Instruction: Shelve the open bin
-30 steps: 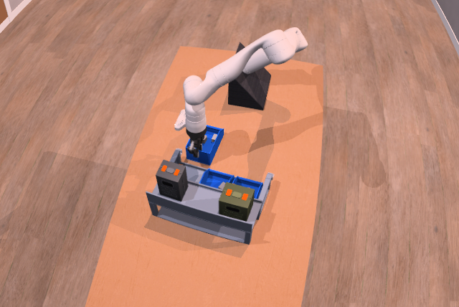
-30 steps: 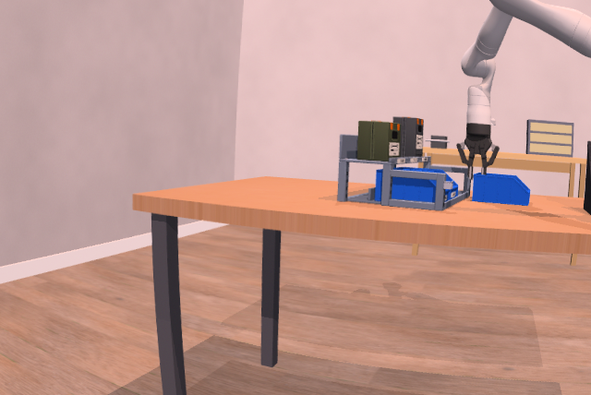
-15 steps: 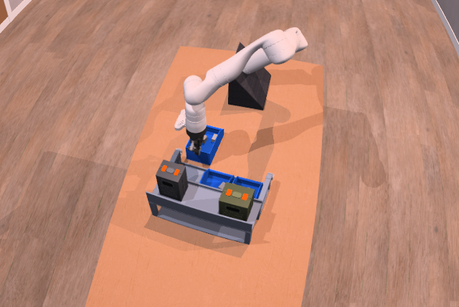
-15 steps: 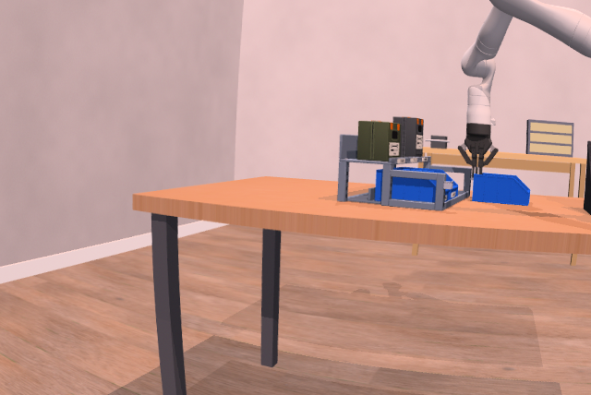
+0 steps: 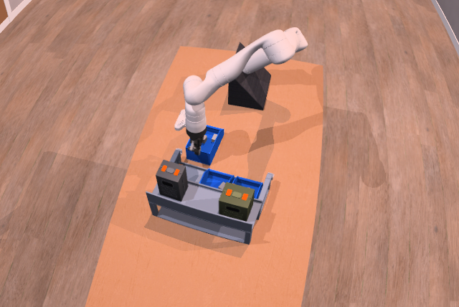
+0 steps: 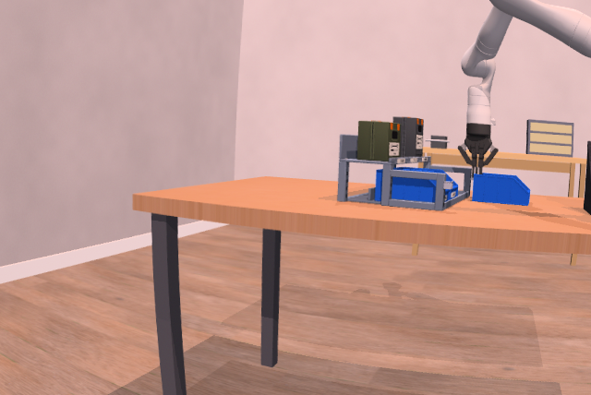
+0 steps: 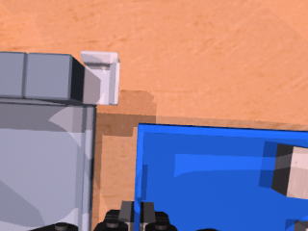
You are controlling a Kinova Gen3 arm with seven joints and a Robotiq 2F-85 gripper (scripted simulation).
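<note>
Blue bin [image 5: 207, 144] — fingers pinching its wall.

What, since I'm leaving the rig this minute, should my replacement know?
Gripper: shut on the thin side wall of the open bin, pointing straight down.
Open bin: flat on the table, just in front of the shelf, with a grey part inside.
Shelf row: two blue bins in place, gap at the end nearest the gripper.
Done: grasp only.
Left: lift, tilt under the low board, push in behind the lip.
</note>
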